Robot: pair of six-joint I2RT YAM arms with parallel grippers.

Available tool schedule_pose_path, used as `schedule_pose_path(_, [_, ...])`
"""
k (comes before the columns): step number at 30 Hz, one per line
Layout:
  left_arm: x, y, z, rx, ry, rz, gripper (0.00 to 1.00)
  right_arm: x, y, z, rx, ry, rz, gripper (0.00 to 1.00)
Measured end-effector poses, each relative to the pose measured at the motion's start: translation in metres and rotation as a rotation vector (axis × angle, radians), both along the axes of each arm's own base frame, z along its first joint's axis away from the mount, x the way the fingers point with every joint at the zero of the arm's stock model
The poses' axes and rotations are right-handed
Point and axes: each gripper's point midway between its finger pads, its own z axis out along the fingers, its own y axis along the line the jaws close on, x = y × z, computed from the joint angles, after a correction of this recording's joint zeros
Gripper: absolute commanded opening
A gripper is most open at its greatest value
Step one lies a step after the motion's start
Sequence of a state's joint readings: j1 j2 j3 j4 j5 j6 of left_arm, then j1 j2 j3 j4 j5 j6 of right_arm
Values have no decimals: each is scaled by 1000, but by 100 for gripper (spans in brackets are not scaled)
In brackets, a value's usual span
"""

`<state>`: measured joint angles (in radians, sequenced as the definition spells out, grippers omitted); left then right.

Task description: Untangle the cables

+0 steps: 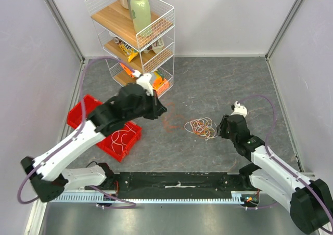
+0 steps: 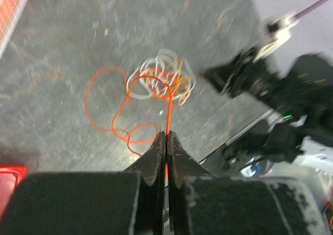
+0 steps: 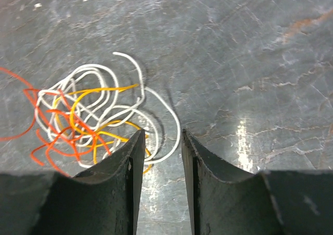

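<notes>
Left tool (image 2: 166, 137) clenched on an orange cable (image 2: 169, 102) running to the tangled cables (image 3: 93, 115) on the counter (image 3: 250, 63); right tool (image 3: 162, 139) released just beside them.

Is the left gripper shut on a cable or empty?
Shut: the left gripper pinches the orange cable, which runs straight into its closed jaws.

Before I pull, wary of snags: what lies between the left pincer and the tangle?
Only the orange cable the shut left pincer grips, looping over bare table to the tangle; the left wrist view shows it.
</notes>
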<state>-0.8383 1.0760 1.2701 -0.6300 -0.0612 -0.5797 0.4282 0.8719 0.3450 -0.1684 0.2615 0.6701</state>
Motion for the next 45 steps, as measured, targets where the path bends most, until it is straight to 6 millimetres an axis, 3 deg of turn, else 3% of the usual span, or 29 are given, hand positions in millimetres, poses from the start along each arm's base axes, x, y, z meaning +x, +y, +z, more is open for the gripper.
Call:
schedule_pose_path(7, [-1,-21,-125,219,264,-67,2,0,17,13,32,-79,131,45])
schedule_pose_path(11, [-7,-17,-172,309,357,-70,2,-2,22,11,40,-89,176,45])
schedule_pose_path(15, [-5,-19,-195,356,401,-68,6,-2,26,11,45,-91,200,45])
schedule_pose_path(27, [11,-17,-237,459,402,-44,67,1,34,11,57,-99,238,46])
schedule_pose_path(30, [14,-18,-240,467,392,-42,77,1,35,12,61,-101,242,46])
schedule_pose_path(32, [17,-19,-242,474,382,-45,78,1,35,12,62,-103,244,46])
schedule_pose_path(36, [23,-22,-253,502,360,-76,67,1,36,12,63,-104,250,46])
schedule_pose_path(39, [28,-23,-271,544,361,-101,30,0,36,11,61,-101,253,46])
schedule_pose_path(40, [29,-24,-277,558,360,-111,9,0,36,11,60,-101,254,46])
schedule_pose_path(41, [31,-23,-282,571,360,-119,2,0,36,11,60,-100,254,46])
schedule_pose_path(45, [36,-19,-283,598,332,-117,2,0,36,11,62,-100,257,46])
